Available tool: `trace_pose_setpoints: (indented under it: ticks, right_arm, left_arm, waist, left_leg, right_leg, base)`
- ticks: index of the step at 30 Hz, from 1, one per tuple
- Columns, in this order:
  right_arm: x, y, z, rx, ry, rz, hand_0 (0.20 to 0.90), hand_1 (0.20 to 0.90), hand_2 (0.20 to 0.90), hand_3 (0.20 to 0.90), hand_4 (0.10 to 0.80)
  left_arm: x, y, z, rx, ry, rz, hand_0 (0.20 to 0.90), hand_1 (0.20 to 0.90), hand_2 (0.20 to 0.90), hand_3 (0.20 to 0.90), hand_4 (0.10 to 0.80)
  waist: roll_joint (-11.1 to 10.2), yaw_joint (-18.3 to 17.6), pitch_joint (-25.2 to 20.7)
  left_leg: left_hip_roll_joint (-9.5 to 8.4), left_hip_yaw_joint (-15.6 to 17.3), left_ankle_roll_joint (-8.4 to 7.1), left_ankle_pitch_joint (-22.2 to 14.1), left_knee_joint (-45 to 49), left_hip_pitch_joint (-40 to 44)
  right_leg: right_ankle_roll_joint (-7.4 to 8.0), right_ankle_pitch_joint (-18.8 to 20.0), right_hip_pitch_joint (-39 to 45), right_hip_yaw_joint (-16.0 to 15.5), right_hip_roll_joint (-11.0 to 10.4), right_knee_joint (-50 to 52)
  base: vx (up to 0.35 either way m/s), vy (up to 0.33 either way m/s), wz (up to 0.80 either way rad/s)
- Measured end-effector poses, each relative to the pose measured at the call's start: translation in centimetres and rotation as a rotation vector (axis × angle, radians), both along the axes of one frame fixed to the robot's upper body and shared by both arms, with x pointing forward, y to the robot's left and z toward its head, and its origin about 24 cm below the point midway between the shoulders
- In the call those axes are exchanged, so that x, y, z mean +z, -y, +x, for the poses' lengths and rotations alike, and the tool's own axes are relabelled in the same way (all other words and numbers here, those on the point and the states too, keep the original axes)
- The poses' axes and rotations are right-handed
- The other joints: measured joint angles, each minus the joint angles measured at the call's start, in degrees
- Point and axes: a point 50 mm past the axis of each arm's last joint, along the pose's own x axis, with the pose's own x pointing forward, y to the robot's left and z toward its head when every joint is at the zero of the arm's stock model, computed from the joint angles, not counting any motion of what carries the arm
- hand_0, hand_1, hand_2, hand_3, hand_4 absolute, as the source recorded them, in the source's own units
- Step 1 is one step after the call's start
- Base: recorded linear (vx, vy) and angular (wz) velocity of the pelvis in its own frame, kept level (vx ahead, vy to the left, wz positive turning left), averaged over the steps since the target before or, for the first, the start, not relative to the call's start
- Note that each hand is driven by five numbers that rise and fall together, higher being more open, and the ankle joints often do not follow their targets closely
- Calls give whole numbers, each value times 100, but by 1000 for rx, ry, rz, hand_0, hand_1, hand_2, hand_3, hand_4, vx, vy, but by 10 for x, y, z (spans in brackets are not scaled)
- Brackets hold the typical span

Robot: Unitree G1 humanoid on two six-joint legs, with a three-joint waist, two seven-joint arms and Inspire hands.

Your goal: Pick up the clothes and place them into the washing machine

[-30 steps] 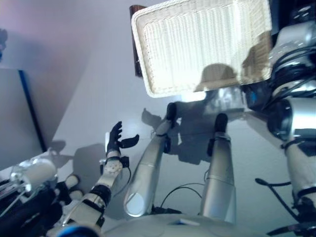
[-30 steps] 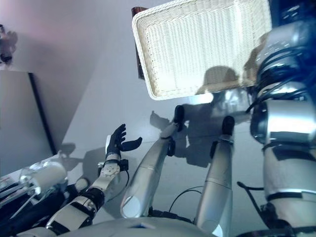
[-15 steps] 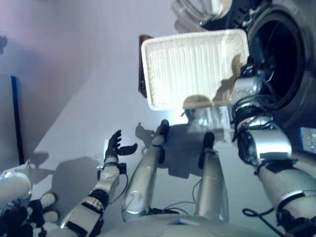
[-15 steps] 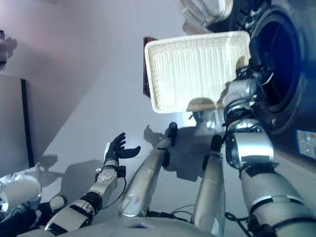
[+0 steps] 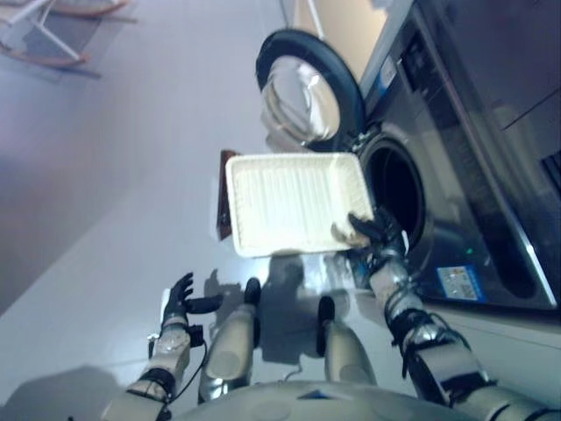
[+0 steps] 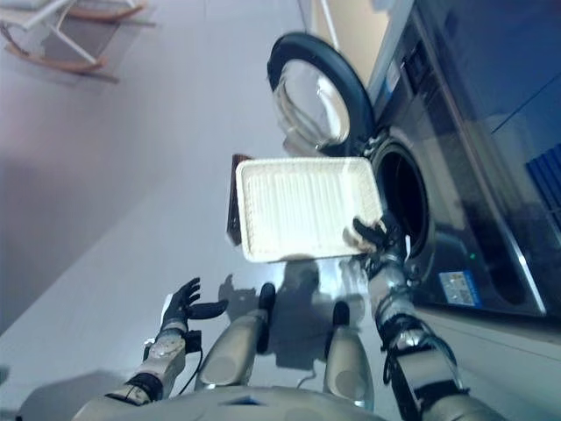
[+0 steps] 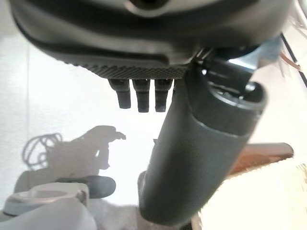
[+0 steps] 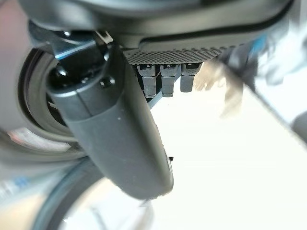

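A home laundry area. A front-loading washing machine (image 5: 456,202) stands with its round door (image 5: 307,92) swung open, a white wicker basket (image 5: 294,202) sits before it. A rocking chair (image 6: 61,35) stands farther off.

Cool, bluish light is cast across the floor (image 5: 105,175). The white basket (image 5: 294,202) is blown out by glare. Soft shadows are thrown below it. The right wrist view is blurred behind the fingers.

The washing machine (image 5: 456,175) runs off the right edge. Its drum (image 6: 405,197) is too dark to see inside.
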Motion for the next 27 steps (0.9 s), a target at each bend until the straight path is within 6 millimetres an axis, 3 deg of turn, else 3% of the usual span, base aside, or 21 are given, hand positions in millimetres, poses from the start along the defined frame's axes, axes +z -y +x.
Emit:
trace_pose_setpoints:
  ticks: [8, 11, 14, 18, 27]
  right_arm:
    - [-68, 5, -129, 319, -546, -275, 900, 900, 900, 900, 800]
    - [-80, 2, -170, 354, -688, -262, 900, 900, 900, 900, 800]
    - [-83, 5, -196, 305, -754, -230, 900, 900, 900, 900, 800]
    - [-84, 8, -217, 262, -807, -202, 900, 900, 900, 900, 800]
    - [-84, 8, -220, 248, -812, -187, 900, 900, 900, 900, 800]
  left_arm:
    - [-20, -1, -53, -86, -205, 20, 900, 900, 900, 900, 800]
    - [-26, 1, -71, -101, -276, 4, 900, 900, 900, 900, 800]
    - [-30, 1, -87, -98, -325, -16, 900, 900, 900, 900, 800]
    - [-31, -1, -96, -77, -351, -26, 900, 900, 900, 900, 800]
    - [-32, -1, -102, -91, -377, -32, 900, 900, 900, 900, 800]
  waist:
    - [-17, -111, -976]
    - [-25, -181, -1194]
    - [-25, -299, -1341]
    - [-48, -328, -1467]
    - [3, -354, -1509]
  left_leg:
    - [88, 103, -17, -32, -597, 1064]
    - [98, 107, -31, -27, -797, 1340]
    - [120, 113, -23, -10, -917, 1521]
    - [134, 138, -53, 12, -1025, 1664]
    - [189, 256, -52, 53, -1092, 1777]
  right_leg:
    - [-10, 6, 1003, -150, 14, -539]
    - [-15, 0, 1224, -192, 25, -650]
    - [-13, -1, 1364, -199, 18, -703]
    - [-39, -18, 1444, -188, 25, -708]
    - [-48, -7, 1446, -206, 36, -677]
  base:
    - [102, -25, -7]
    - [67, -19, -1]
    - [28, -26, -4]
    - [38, -15, -4]
    - [5, -6, -7]
